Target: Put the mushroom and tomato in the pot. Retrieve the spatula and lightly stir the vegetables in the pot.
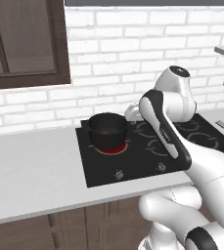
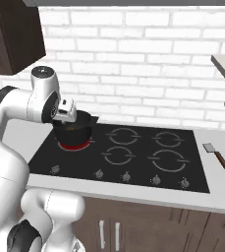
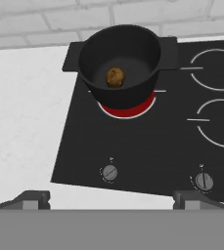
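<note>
A: Pincer [image 3: 111, 197] state?

B: Jaws stood wide apart, nothing between them. In the hand view the two dark fingertips [image 3: 33, 199] sat at opposite sides of the bottom edge, over the front lip of the flat black glass cooktop [image 3: 133, 146].

A: What was nearest to it?

B: Two small round grey control knobs [image 3: 109, 172] just ahead of the tips. Beyond those, a burner ring glowing red [image 3: 128, 110].

A: And the pot?

B: The round black deep cooking pot with two small side handles [image 3: 121, 58] sat on that red burner, ahead of the pincer and slightly left of centre. One small orange-brown lump of vegetable [image 3: 115, 77] lay on its dark floor. Could not tell which vegetable it was.

A: Spatula?

B: The slim spatula with a pale grey squarish blade and dark reddish-brown handle [image 2: 218, 157] lay flat on the white counter [image 2: 222, 192], just off the cooktop's right edge, well apart from the pincer, far to its right. Untouched.

A: Farther back?

B: White brick wall [image 3: 35, 22] behind the pot. Dark wood wall cabinet up and to the left.
</note>
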### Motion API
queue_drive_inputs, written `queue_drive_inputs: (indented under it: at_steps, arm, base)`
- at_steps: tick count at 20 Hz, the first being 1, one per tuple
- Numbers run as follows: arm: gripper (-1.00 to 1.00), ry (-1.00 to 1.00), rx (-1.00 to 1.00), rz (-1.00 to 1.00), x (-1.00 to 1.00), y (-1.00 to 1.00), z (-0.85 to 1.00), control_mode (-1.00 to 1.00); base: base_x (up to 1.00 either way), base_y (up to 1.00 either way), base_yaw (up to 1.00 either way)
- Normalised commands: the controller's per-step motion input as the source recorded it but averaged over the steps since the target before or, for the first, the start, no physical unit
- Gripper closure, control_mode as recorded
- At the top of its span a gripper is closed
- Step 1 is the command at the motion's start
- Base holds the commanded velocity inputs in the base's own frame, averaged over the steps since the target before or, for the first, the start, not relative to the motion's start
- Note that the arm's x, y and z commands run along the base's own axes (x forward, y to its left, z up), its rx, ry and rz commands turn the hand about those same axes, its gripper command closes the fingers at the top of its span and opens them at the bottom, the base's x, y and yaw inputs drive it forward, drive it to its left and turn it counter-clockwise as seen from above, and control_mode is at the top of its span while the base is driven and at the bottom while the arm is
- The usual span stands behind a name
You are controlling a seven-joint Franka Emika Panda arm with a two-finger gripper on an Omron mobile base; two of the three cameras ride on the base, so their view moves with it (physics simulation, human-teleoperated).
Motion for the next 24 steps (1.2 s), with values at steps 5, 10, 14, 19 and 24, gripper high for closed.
queue_drive_inputs:
  at_steps: [5,10,14,19,24]
  arm:
    - [-1.00,0.00,0.00,0.00,0.00,0.00,0.00,1.00]
    - [-1.00,0.00,0.00,0.00,0.00,0.00,0.00,1.00]
    - [-1.00,0.00,0.00,0.00,0.00,0.00,0.00,1.00]
    - [-1.00,0.00,0.00,0.00,0.00,0.00,0.00,1.00]
    - [-1.00,0.00,0.00,0.00,0.00,0.00,0.00,1.00]
  base:
    - [-0.19,-0.15,-0.02]
    - [-0.55,-0.95,-0.08]
    - [0.00,-1.00,-0.08]
    - [0.02,-1.00,-0.06]
    - [0.25,-1.00,-0.01]
